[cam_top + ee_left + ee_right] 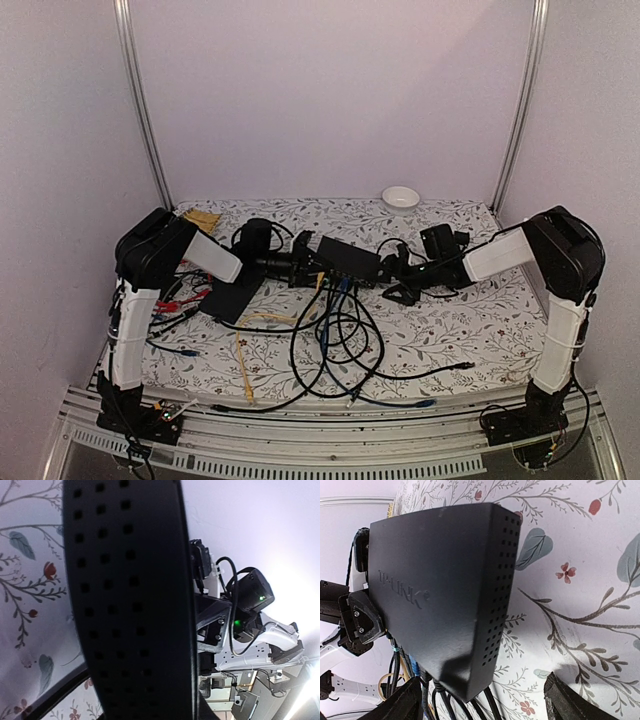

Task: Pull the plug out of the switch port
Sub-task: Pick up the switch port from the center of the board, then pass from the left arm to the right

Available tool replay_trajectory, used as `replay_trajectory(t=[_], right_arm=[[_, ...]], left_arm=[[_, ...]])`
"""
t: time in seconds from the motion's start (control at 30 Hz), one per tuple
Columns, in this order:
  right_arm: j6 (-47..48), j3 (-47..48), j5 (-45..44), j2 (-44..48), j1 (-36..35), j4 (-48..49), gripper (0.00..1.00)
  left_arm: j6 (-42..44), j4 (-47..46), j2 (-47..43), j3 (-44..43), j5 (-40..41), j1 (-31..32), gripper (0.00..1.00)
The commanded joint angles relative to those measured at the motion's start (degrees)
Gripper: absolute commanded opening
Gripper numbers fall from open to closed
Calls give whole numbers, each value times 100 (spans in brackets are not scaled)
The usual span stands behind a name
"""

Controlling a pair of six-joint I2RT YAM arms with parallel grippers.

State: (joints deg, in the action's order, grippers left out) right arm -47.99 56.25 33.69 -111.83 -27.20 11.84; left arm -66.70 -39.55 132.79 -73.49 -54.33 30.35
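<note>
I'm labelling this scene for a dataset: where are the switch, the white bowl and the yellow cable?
the switch (435, 595): right wrist view, middle of its flat top face.
white bowl (401, 198): top external view, middle of the bowl.
yellow cable (243, 368): top external view, midway along its length.

Soft violet light, faint shadow beside the switch (435, 590), wrist views fisheye-warped.

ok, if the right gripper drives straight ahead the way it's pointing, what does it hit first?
The switch: its vented end sits dead ahead of the right gripper, lined up between the open jaws. Nothing looks nearer in the wrist view, though depth is hard to judge.
</note>
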Motion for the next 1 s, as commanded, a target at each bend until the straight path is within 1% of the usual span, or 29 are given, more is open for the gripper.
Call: replay_trajectory(t=[0.0, 0.17, 0.5, 0.7, 0.87, 0.93, 0.97], right_arm=[[-315, -367, 30, -84, 31, -11, 83], [-605, -525, 217, 39, 31, 612, 83], [-1197, -602, 529, 157, 31, 1692, 82], [-1638, -477, 665, 40, 30, 2360, 80], [-1932, -323, 748, -82, 29, 2746, 72], [-2045, -304, 791, -120, 29, 2897, 66], [-2080, -300, 815, -146, 30, 2966, 59]], left_arm=[[-878, -1704, -298, -7, -361, -39, 18], [-1201, -2042, -371, 43, -435, -1, 18], [-1311, -2232, -550, 256, -377, 163, 18], [-1328, -2251, -605, 289, -355, 261, 18], [-1350, -2296, -631, 324, -336, 313, 17], [-1384, -2351, -632, 340, -333, 329, 17], [-1401, -2375, -632, 344, -333, 331, 17]])
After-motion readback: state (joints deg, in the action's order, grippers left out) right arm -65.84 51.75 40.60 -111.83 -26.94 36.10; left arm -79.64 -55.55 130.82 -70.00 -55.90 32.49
